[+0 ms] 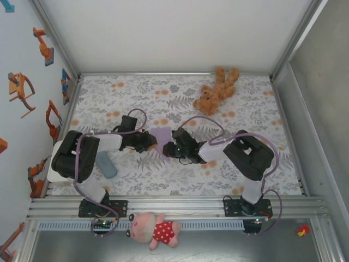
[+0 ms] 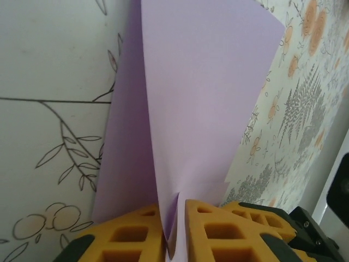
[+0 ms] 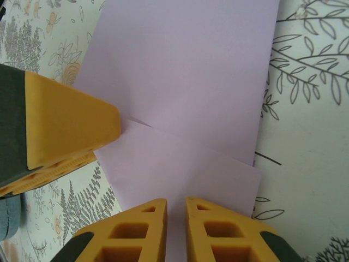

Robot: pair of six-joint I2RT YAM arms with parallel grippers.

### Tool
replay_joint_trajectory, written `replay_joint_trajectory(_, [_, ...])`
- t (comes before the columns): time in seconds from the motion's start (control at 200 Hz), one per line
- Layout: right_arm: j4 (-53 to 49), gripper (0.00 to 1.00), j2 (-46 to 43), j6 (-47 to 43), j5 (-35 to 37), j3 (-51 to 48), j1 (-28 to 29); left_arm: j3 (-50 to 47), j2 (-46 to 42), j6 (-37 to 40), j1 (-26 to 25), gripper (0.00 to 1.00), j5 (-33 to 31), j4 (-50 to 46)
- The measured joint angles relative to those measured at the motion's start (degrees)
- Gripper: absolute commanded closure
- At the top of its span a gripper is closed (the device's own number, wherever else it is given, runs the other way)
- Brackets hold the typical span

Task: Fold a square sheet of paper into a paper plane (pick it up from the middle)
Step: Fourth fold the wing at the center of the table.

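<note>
The square sheet of paper (image 1: 161,135) is pale lilac and lies folded at the middle of the floral table, between my two grippers. In the left wrist view, my left gripper (image 2: 174,224) is closing on the paper (image 2: 202,98), which rises as a creased double layer from between the yellow fingers. My left gripper (image 1: 150,143) sits at the sheet's left edge. My right gripper (image 1: 172,147) is at its lower right. In the right wrist view, my right gripper (image 3: 175,218) has its jaws nearly together over the flat paper (image 3: 185,82). A left finger (image 3: 71,125) touches the sheet's left side.
A brown teddy bear (image 1: 215,91) lies at the back right of the table. A small grey-blue pad (image 1: 107,165) rests near the left arm's base. A pink toy pig (image 1: 155,230) lies on the front rail. Metal frame walls border the table.
</note>
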Motion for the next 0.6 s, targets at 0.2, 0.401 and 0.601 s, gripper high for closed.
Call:
replay_joint_trajectory(0.2, [-5.6,0.66,-4.3,-5.2,2.6,-0.4,-0.1,0.6,-0.6,0.9,0.2,0.97,-0.3,-1.5])
replay_joint_trajectory(0.401, [-12.5,0.59,-12.5,-14.5,10.8,-0.4,0.6,-0.4,-4.5,-3.5,-0.6,0.96,-4.7,-1.0])
replay_joint_trajectory(0.601, [-16.0,0.58,-14.6,-24.6,21.0,-0.4,6.5,-0.6,-8.5,-8.9,-4.8,0.96,-11.9,-2.1])
